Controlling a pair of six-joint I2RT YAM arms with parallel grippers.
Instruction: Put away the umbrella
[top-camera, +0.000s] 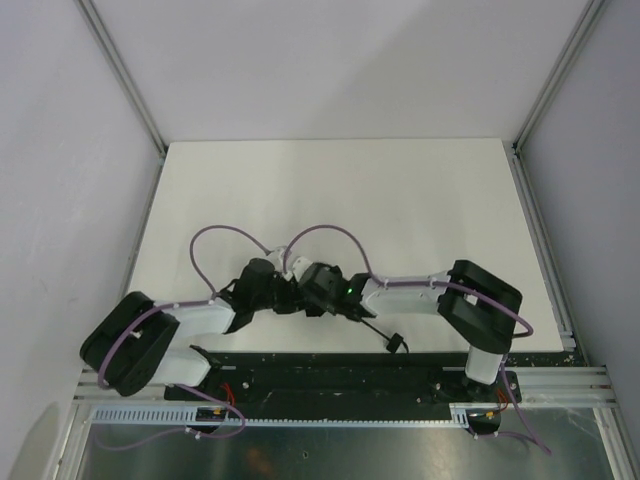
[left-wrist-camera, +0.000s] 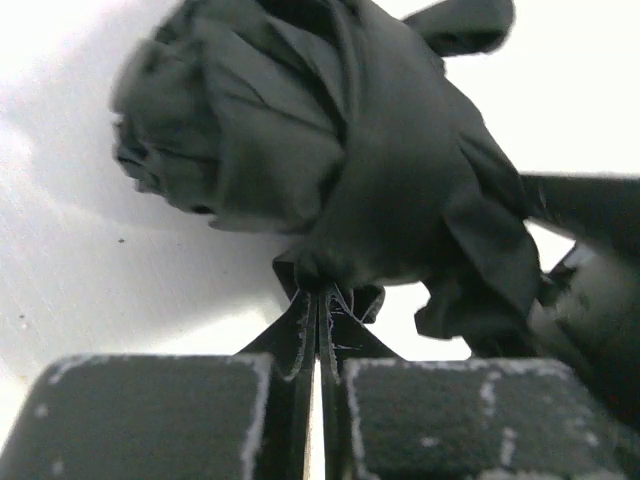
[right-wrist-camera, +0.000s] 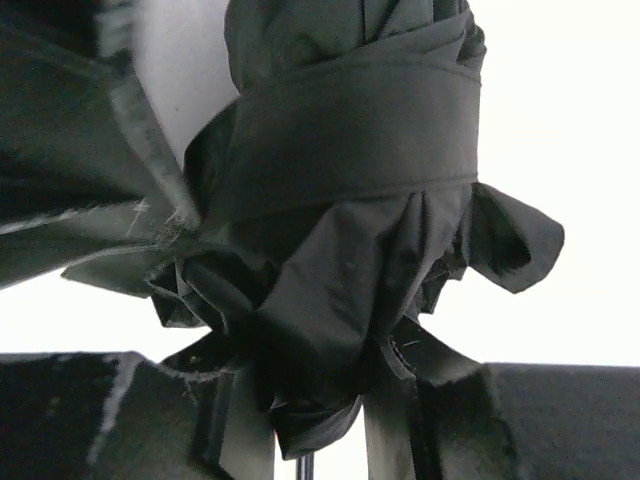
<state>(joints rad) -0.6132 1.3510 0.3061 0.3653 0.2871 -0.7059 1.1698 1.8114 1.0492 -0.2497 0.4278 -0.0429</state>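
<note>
- Holding the umbrella (left-wrist-camera: 330, 150) is shared between both arms. It sits between the two grippers at the lower centre of the top view, over the white table (top-camera: 330, 190), with its canopy bunched into a tight roll.
- The left gripper (left-wrist-camera: 318, 335) has its jaws almost fully together and nips only a thin point of fabric at the bottom of the roll. That looks like a slender hold, and I judge a sharp tug could slip it.
- The right gripper (right-wrist-camera: 315, 405) has its jaws partly closed. The crumpled end of the canopy fills the gap, so it grips the bundle.
- A strap (right-wrist-camera: 350, 130) runs round the roll across the upper middle of the right wrist view. Whether it is fastened I cannot tell.
- The small handle (top-camera: 396, 343) shows just lower right of the grippers in the top view, on a thin line.
- Doing this step well likely means moving both arms as one, without twisting them apart. Ease the roll down gently so the loose folds do not spring out.
</note>
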